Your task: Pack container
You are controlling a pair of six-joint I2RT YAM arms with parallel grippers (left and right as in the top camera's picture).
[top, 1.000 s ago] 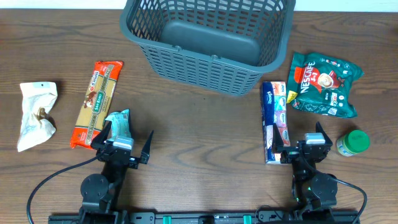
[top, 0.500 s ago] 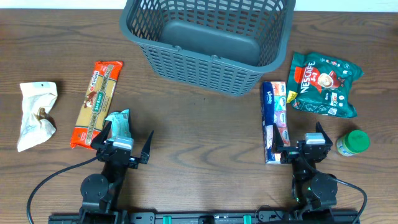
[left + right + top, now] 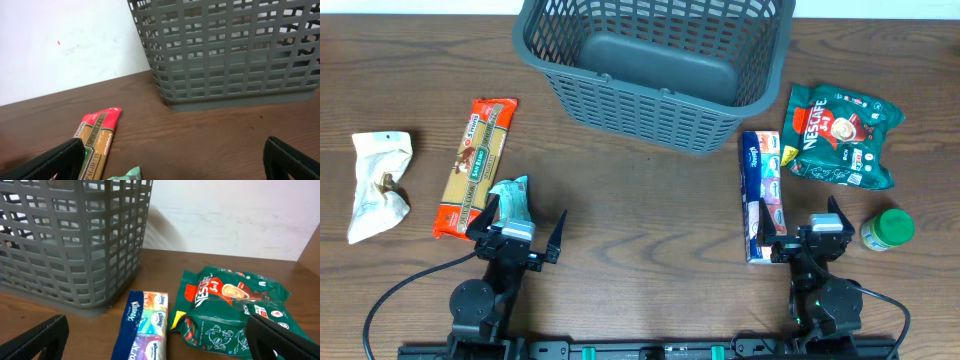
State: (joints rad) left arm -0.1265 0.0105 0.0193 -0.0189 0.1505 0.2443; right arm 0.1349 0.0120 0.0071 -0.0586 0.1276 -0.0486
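Both arms are matte black, the left tool (image 3: 520, 222) and right tool (image 3: 808, 236) each carrying two dark, wedge-shaped fingers (image 3: 55, 160) with a faintly textured surface. A thin black cable (image 3: 390, 292) loops from each round base (image 3: 473, 300), and tiny green lights (image 3: 815, 296) dot the right arm

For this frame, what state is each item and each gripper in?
left gripper: open, empty.
right gripper: open, empty.
basket: upright, empty.
spaghetti pack: flat on table, outside basket.
white bag: crumpled, on table.
teal packet: on table by left gripper, not gripped.
tissue pack: flat on table.
Nescafe bag: lying on table.
green-lidded jar: upright, lid on.
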